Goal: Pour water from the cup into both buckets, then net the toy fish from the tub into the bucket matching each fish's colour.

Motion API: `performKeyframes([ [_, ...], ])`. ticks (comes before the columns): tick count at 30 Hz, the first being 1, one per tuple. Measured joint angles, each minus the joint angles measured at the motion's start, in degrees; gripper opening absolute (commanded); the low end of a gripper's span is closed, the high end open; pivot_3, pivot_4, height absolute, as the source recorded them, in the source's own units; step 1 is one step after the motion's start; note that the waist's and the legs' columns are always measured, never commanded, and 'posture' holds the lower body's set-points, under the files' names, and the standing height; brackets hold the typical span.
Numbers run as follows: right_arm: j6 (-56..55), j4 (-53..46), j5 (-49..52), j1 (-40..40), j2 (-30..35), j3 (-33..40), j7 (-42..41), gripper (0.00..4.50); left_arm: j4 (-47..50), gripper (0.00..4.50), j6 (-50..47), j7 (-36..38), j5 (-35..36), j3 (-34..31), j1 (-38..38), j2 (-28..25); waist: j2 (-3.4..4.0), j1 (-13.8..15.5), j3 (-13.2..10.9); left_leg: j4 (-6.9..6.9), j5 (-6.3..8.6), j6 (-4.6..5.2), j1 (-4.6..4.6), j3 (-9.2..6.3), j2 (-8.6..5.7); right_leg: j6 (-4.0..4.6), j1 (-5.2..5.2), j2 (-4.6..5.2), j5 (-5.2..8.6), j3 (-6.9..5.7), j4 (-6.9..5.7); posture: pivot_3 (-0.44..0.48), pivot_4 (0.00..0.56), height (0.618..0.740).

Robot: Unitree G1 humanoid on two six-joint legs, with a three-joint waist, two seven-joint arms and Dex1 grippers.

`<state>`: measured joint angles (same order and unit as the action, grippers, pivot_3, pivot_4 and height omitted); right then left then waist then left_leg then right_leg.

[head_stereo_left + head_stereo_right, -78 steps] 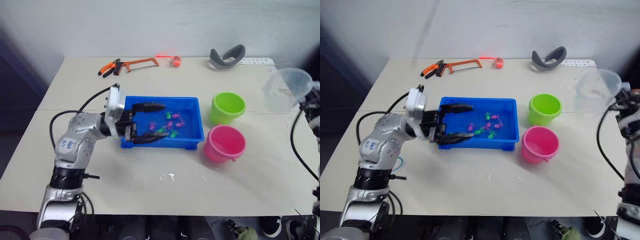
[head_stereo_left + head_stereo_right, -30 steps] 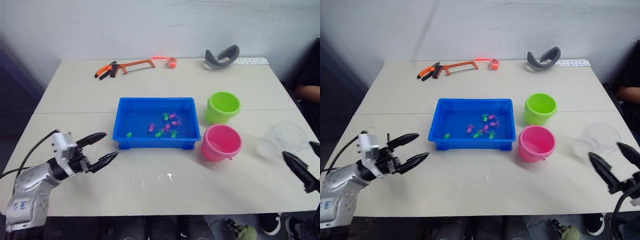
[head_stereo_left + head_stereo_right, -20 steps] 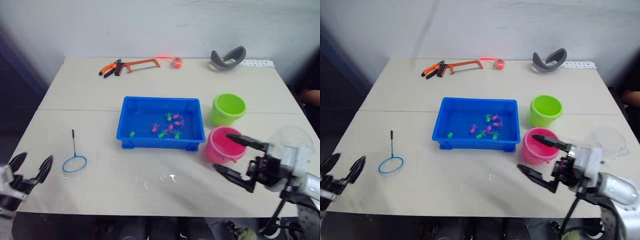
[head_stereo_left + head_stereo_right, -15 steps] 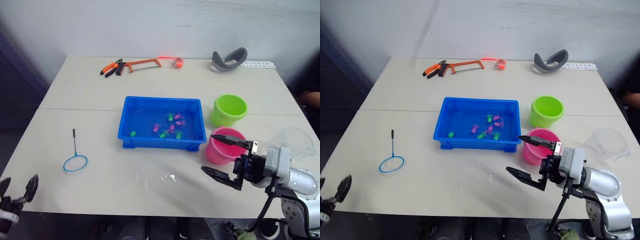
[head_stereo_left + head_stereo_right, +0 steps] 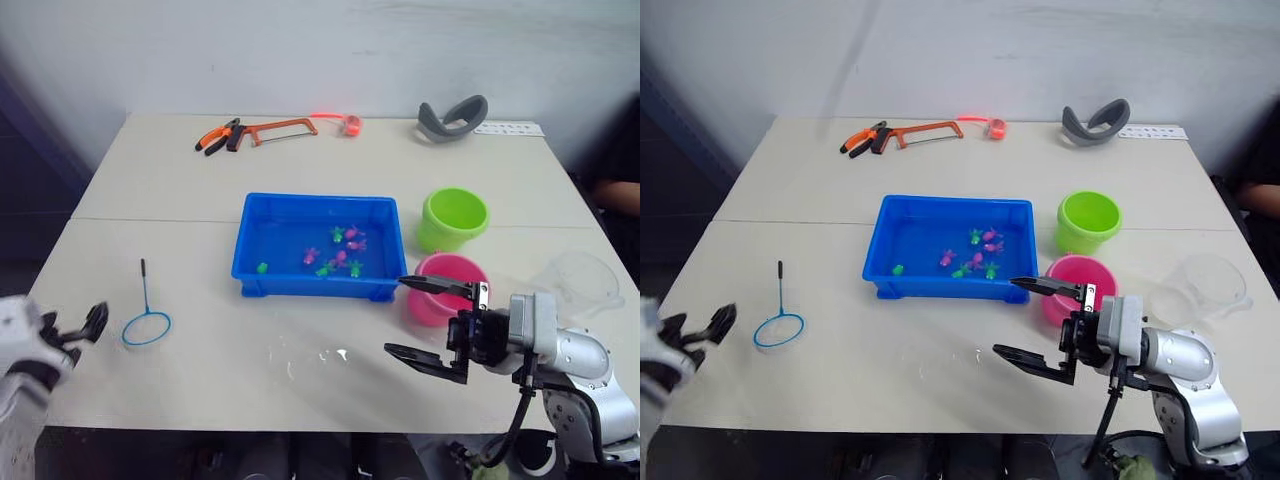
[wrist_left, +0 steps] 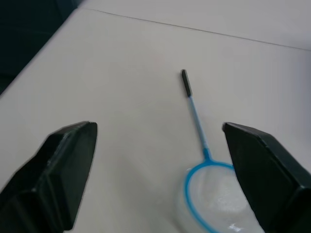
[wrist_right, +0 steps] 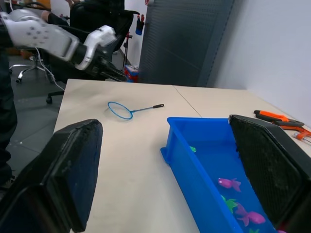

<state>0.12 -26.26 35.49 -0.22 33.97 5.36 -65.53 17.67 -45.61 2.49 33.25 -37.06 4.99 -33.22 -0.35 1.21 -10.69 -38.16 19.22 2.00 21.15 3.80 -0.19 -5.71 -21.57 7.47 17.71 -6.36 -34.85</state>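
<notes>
A: Where is the net (image 5: 146, 321) relative to the left gripper (image 5: 82, 326)?

B: It lies flat on the table (image 5: 300, 160), just to the right of that gripper, hoop toward the robot and handle pointing away. In the left wrist view the hoop sits between the two spread fingers (image 6: 63, 165) but farther out, with nothing touching it.

A: So the left gripper is empty?

B: Yes, its fingers stand apart and hold nothing.

A: And the right gripper (image 5: 1035, 322)?

B: It hangs over the table's near edge, fingers wide apart and pointing left. The upper fingertip reaches in front of the pink bucket (image 5: 1083, 278), near the blue tub's (image 5: 900, 215) near right corner. It grips nothing.

A: Where are the fish?

B: The toy fish (image 5: 975, 255), pink and green, are clustered in the tub's right half, with one green fish (image 5: 897, 269) apart on the left side.

A: The buckets and cup?

B: The green bucket (image 5: 1088, 222) stands right of the tub, the pink one just in front of it. The clear cup (image 5: 1202, 283) sits well to the right of the pink bucket, near the table's right edge.

A: Anything else?

B: A hacksaw (image 5: 275, 129) and orange pliers (image 5: 217, 136) lie along the far edge.
</notes>
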Motion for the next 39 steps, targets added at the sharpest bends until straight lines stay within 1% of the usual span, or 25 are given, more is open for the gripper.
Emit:
performKeyframes([
  [2,0.59,-0.1,0.22,-0.61,0.54,-0.1,0.02,4.41,-0.29,4.5,-7.28,-2.9,-0.44,2.8,-5.4,-2.05,0.0,-0.12,0.0,0.02,-0.01,-0.02,0.01,0.01,0.0,0.0,-0.01,-0.05,0.0,-0.02,-0.16,0.0,0.15,0.74],
  [4,1.28,-0.26,0.45,-0.25,1.3,0.14,0.04,4.41,-1.08,4.5,-12.92,-4.89,-1.14,4.65,-9.33,-2.95,0.0,-0.42,0.0,0.04,-0.01,-0.02,-0.01,0.02,0.0,-0.01,-0.01,-0.07,0.0,-0.05,-0.18,0.0,0.15,0.74],
  [7,1.46,-0.53,0.47,0.6,1.63,0.9,0.62,4.41,-6.87,4.5,-19.28,-7.38,-3.71,7.47,-15.7,-3.46,-0.01,-0.25,0.0,0.04,-0.03,-0.05,0.01,0.02,-0.01,-0.01,-0.01,-0.13,0.0,-0.15,-0.19,0.0,0.15,0.74],
  [12,2.24,-1.16,0.47,0.88,1.86,1.78,2.18,4.41,-13.95,4.5,-22.86,-7.61,-6.99,11.78,-20.77,-2.89,-0.03,0.06,0.01,-0.01,-0.07,-0.07,0.02,0.05,-0.02,-0.02,0.0,-0.12,0.0,-0.14,-0.18,0.0,0.15,0.74],
  [18,3.14,-3.32,0.46,1.02,1.89,1.9,4.53,4.41,-20.97,4.5,-20.69,-6.11,-10.84,15.54,-24.8,-1.37,-0.06,0.32,0.03,-0.01,-0.18,-0.14,0.0,0.04,-0.03,-0.02,0.02,-0.1,0.0,-0.15,-0.21,0.0,0.15,0.74],
  [21,3.8,-3.75,0.45,1.08,1.91,1.9,5.23,4.5,-23.31,3.63,-20.03,-4.89,-11.5,15.74,-26.09,-1.15,-0.04,0.35,0.03,-0.01,-0.24,-0.14,-0.05,0.04,-0.07,-0.02,0.03,-0.03,0.0,-0.14,-0.27,0.0,0.15,0.74],
  [25,4.24,-5.14,0.44,1.1,1.94,1.9,6.3,4.5,-26.94,1.83,-18.0,-4.29,-12.41,15.52,-27.63,-0.29,-0.03,0.3,0.04,0.02,-0.27,-0.38,-0.19,0.03,-0.07,-0.01,0.02,-0.01,0.0,-0.1,-0.31,0.0,0.15,0.74],
  [29,5.27,-5.8,0.44,1.12,2.34,1.9,7.42,4.5,-29.96,0.12,-16.87,-3.6,-13.59,15.15,-28.76,-0.27,0.14,0.2,0.14,0.04,-0.27,-0.5,-0.32,0.09,-0.07,0.0,0.01,0.0,0.01,-0.01,-0.5,0.0,0.15,0.74],
  [32,6.0,-6.53,0.44,1.21,2.57,1.9,7.88,4.5,-31.13,0.05,-16.39,-2.46,-13.89,14.86,-28.91,-0.48,0.24,0.23,0.2,0.06,-0.27,-0.48,-0.33,0.09,-0.07,0.0,0.01,0.0,0.01,0.0,-0.56,0.0,0.15,0.74],
  [36,6.78,-7.46,0.49,1.44,3.69,2.2,8.69,4.5,-31.68,0.05,-13.98,1.95,-13.32,13.39,-27.72,-1.69,0.24,0.13,0.2,0.07,-0.28,-0.48,-0.31,0.1,-0.05,0.0,-0.02,0.0,0.01,0.01,-0.56,0.0,0.15,0.74],
  [37,7.31,-7.5,0.6,1.51,3.84,2.48,8.97,4.5,-31.59,0.05,-12.84,3.63,-13.07,13.3,-26.78,-2.31,0.21,0.1,0.18,0.06,-0.27,-0.48,-0.29,0.1,-0.04,0.02,-0.04,0.0,0.02,0.01,-0.56,0.0,0.15,0.74],
  [39,9.1,-7.82,1.78,1.79,4.84,3.72,9.95,4.5,-30.58,0.05,-8.13,10.32,-11.63,12.56,-24.18,-4.29,0.06,0.1,0.1,0.05,-0.3,-0.43,-0.07,0.05,-0.03,0.02,-0.18,0.0,0.02,-0.04,-0.59,0.0,0.15,0.74],
])
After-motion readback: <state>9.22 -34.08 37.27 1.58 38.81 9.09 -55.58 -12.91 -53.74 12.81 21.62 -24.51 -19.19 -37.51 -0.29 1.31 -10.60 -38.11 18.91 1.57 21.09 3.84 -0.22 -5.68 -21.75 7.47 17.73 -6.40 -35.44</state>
